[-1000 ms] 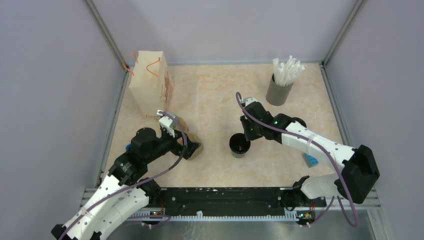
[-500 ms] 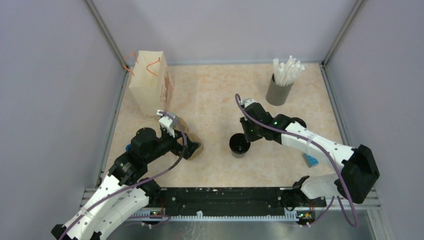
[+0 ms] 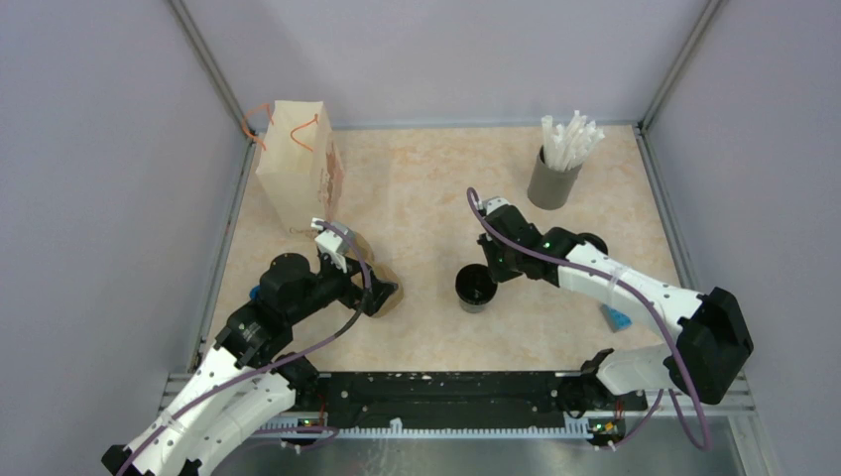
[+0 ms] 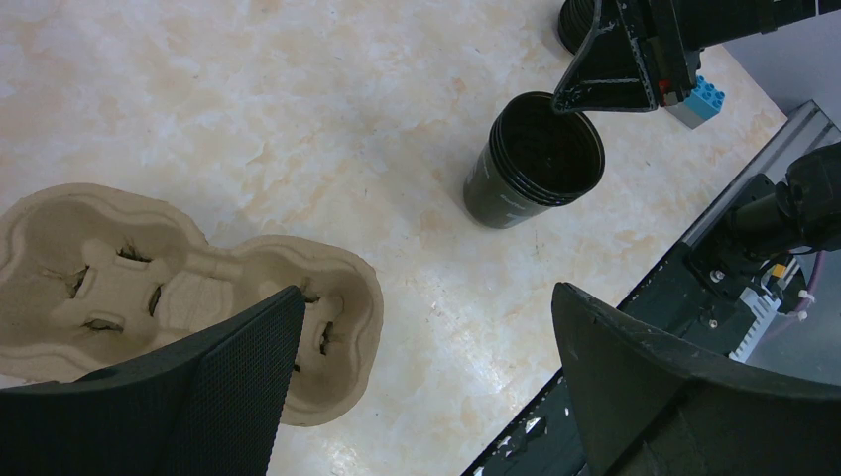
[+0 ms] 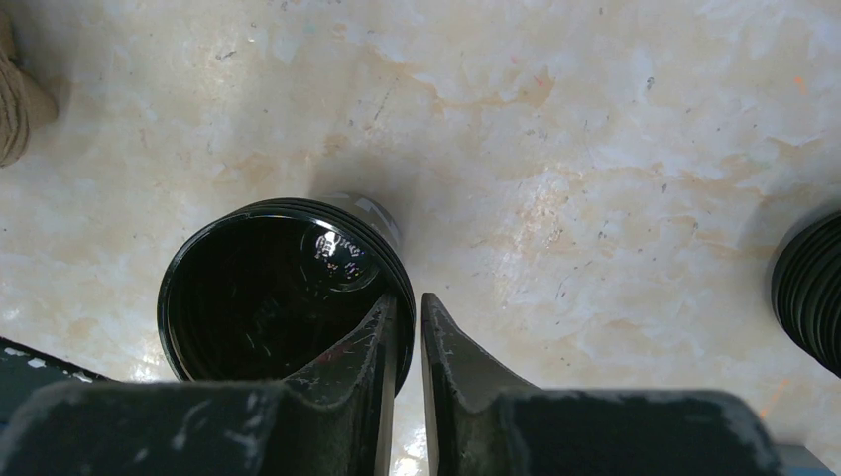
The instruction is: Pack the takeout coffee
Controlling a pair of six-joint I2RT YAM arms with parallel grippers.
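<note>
A stack of black takeout cups (image 3: 475, 288) stands upright mid-table, its mouth open (image 5: 268, 288) (image 4: 536, 159). My right gripper (image 3: 493, 270) (image 5: 408, 302) straddles its rim: one finger is inside the cup, the other outside, pinched on the wall. A brown pulp cup carrier (image 3: 385, 286) (image 4: 119, 268) lies flat at the left. My left gripper (image 3: 380, 297) (image 4: 426, 293) hovers wide open over the carrier's near end, holding nothing. The brown paper bag (image 3: 298, 164) with orange handles stands upright at the far left.
A grey holder of white straws (image 3: 553, 177) stands at the back right. A black ribbed stack (image 3: 595, 241) (image 5: 808, 288) sits just behind my right arm. A small blue brick (image 3: 618, 317) (image 4: 702, 97) lies near the right arm's base.
My right gripper's fingers have narrowed onto the cup rim and shifted slightly. The left arm and carrier have not moved.
</note>
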